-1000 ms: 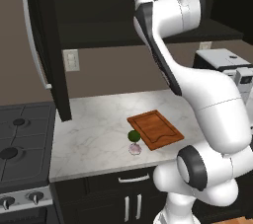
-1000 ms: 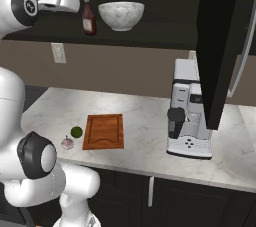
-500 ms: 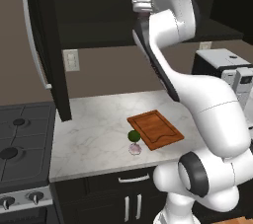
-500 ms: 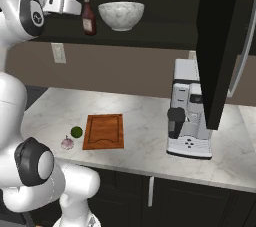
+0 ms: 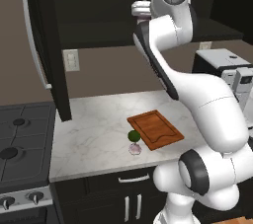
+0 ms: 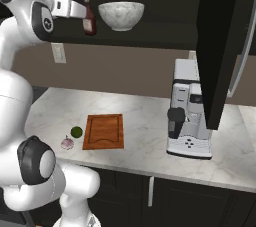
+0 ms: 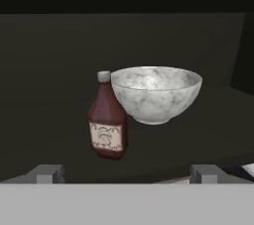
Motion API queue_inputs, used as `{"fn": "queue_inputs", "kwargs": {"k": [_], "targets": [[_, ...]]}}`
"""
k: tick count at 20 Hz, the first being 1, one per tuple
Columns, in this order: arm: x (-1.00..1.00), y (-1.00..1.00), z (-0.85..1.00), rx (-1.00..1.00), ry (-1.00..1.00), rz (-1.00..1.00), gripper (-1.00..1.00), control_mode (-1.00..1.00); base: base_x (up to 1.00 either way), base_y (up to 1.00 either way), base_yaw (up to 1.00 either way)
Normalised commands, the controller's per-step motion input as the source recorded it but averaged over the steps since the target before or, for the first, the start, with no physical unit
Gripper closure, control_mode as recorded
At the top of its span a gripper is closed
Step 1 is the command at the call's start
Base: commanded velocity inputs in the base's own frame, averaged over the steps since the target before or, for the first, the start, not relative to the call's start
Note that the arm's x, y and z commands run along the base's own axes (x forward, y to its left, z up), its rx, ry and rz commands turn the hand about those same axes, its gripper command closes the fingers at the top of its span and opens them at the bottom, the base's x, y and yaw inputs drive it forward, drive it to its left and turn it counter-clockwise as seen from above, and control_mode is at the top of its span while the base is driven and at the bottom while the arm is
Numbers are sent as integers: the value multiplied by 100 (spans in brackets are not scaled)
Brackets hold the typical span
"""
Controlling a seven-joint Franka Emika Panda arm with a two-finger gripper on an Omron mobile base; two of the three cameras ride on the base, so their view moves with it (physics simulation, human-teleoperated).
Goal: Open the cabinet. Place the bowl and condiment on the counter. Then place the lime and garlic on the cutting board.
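Note:
The cabinet stands open, its left door (image 5: 42,45) and right door (image 6: 220,46) swung out. On its shelf the white marbled bowl (image 7: 156,92) (image 6: 121,15) sits next to the dark-red condiment (image 7: 106,120) (image 6: 89,18), which stands upright on the bowl's left. My gripper (image 7: 128,174) is open and empty at shelf height, facing both from a short way off. Down on the counter (image 5: 94,134), the lime (image 5: 133,135) (image 6: 76,131) and the garlic (image 5: 134,148) (image 6: 67,143) lie just left of the cutting board (image 5: 155,129) (image 6: 104,131).
A coffee machine (image 6: 190,121) stands on the counter to the right, below the open right door. A black gas stove (image 5: 20,144) adjoins the counter on the left. A wall outlet (image 5: 72,60) sits on the back wall.
The arm has reached a little further toward the shelf, bringing the open hand closer to the condiment. The bowl, the condiment and the counter items have not moved.

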Motion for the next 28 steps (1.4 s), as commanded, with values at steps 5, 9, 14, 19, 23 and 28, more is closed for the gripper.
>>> {"fn": "queue_inputs", "kwargs": {"k": [5,9,14,19,23,28], "targets": [[27,0,26,0,9,3,-100,-100,0,0,0],[24,0,18,0,1,1,-100,-100,0,0,0],[17,0,1,0,0,0,-100,-100,0,0,0],[3,0,-8,-5,0,0,-100,-100,0,0,0],[1,0,-11,-5,0,0,-100,-100,0,0,0],[7,0,-7,-2,0,0,-100,-100,0,0,0]]}}
